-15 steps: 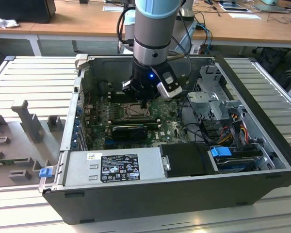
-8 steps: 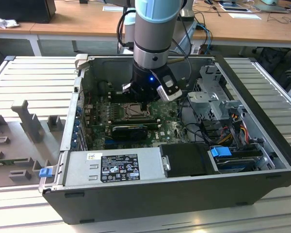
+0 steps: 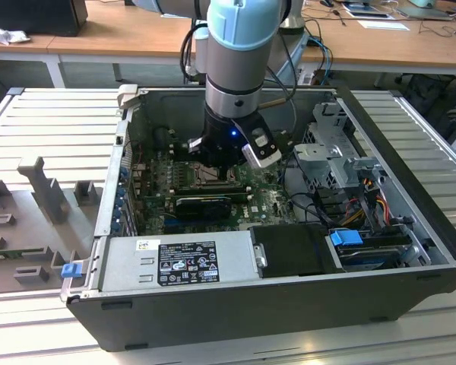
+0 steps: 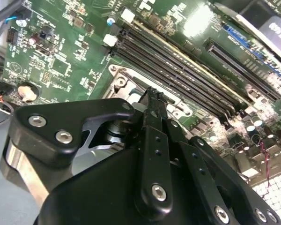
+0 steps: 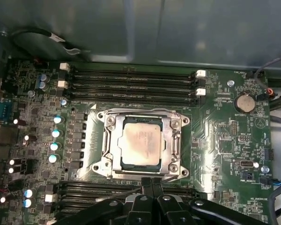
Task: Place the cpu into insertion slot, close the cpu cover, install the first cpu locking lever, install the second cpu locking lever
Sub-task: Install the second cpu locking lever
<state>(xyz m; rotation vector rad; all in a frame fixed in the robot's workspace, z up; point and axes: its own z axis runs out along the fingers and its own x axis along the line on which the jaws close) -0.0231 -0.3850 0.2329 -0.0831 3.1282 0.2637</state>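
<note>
In the first wrist view the cpu sits in the insertion slot with the cpu cover closed flat around it, memory slots on either side, and the gripper just beside the cover's edge

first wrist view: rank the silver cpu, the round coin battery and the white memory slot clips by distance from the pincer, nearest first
1. The pale silver square cpu, seated in its socket straight ahead of the pincer.
2. The white memory slot clips, at the ends of the memory slots.
3. The round silver coin battery, off to one side on the green board.
</note>
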